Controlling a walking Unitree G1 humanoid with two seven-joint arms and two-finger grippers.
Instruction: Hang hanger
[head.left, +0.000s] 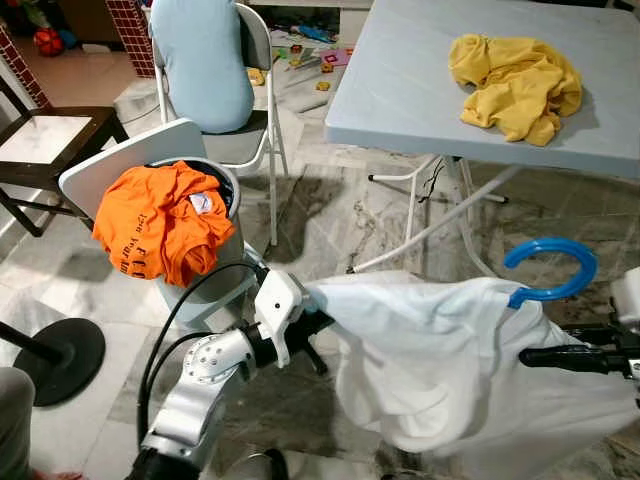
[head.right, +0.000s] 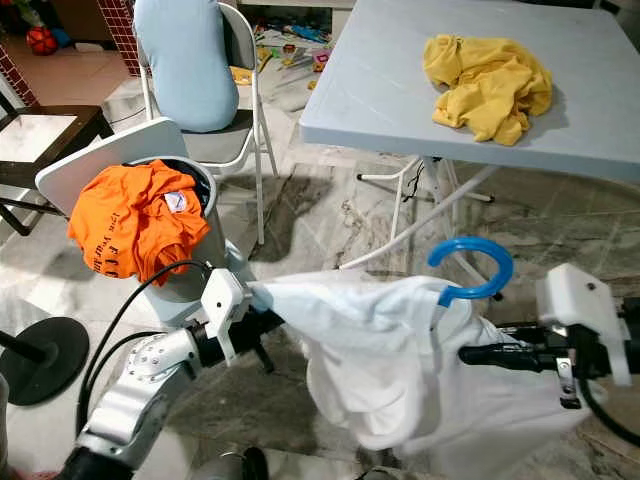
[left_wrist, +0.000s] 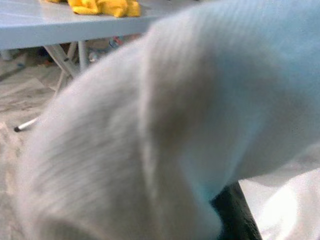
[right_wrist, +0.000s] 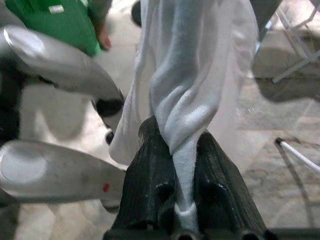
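Left eye view: a white shirt (head.left: 470, 360) hangs stretched between the two tools, above the marble floor (head.left: 330, 215). The blue hanger (head.left: 555, 268) sits inside the shirt; its hook rises from the collar, just above the right tool (head.left: 530, 357). The right tool's black fingers reach into the cloth directly below the hook. The left tool (head.left: 315, 322) meets the shirt at its far edge from the hanger, at a stretched corner of cloth. Beyond the left arm, a grey laundry bin (head.left: 215, 270) holds an orange shirt (head.left: 160, 225) that spills over its rim, with its lid (head.left: 125, 155) tipped up behind. Beyond the white shirt stands the grey surface (head.left: 420, 90), carrying a crumpled yellow garment (head.left: 515, 80). A folding chair (head.left: 260, 60) beyond the bin carries a pale blue cushion (head.left: 205, 60).

Right eye view: the same scene. The hanger hook stands just above and slightly left of the right tool's fingers.

Left wrist view: white cloth lies right against the camera and is blurred. Whether the left tool's fingers are together or apart cannot be told. The surface edge and yellow garment appear behind the cloth.

Right wrist view: the right tool's two ribbed black fingers are pressed together on a twisted fold of the white shirt. Behind the shirt are the silver legs of the robot's base and a person in grey trousers beside a green object.
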